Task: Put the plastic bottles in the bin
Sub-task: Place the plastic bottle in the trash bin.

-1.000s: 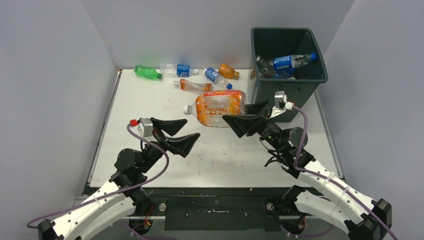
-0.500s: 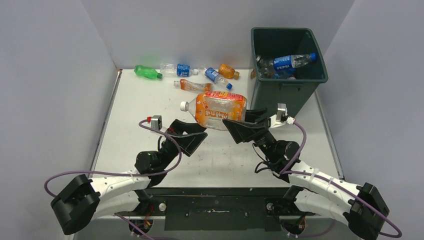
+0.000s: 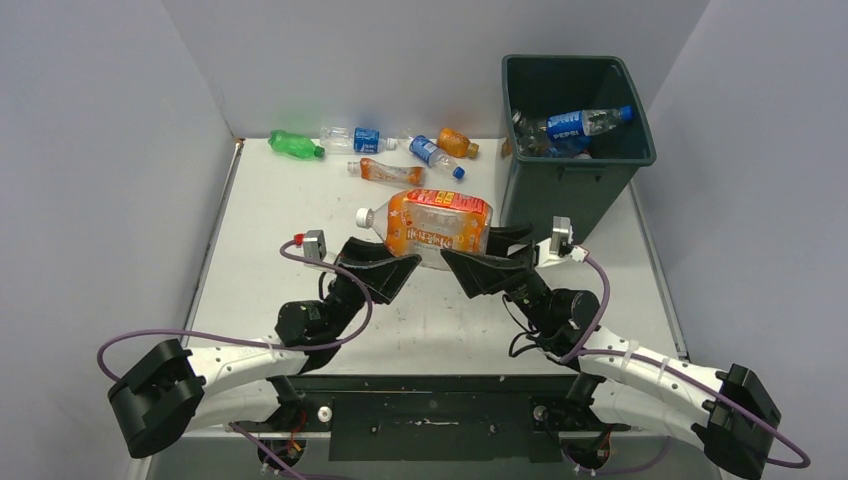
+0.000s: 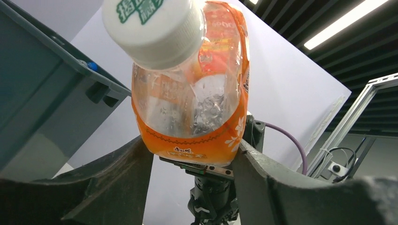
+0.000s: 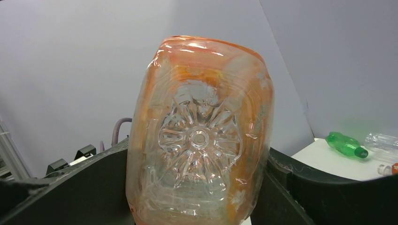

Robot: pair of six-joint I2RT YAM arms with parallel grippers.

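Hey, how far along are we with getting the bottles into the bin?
Done: the bin already holds a blue-label bottle and a few more. In hand: the big orange bottle, gripped by the left gripper and right gripper above the table, not yet over the bin. Remaining: five at the far edge, from the green bottle to the small orange bottle.

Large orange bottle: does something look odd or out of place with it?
Yes. The large orange bottle hangs sideways above the table, pinched between the left gripper and the right gripper together; it is much bigger than the small bottles behind.
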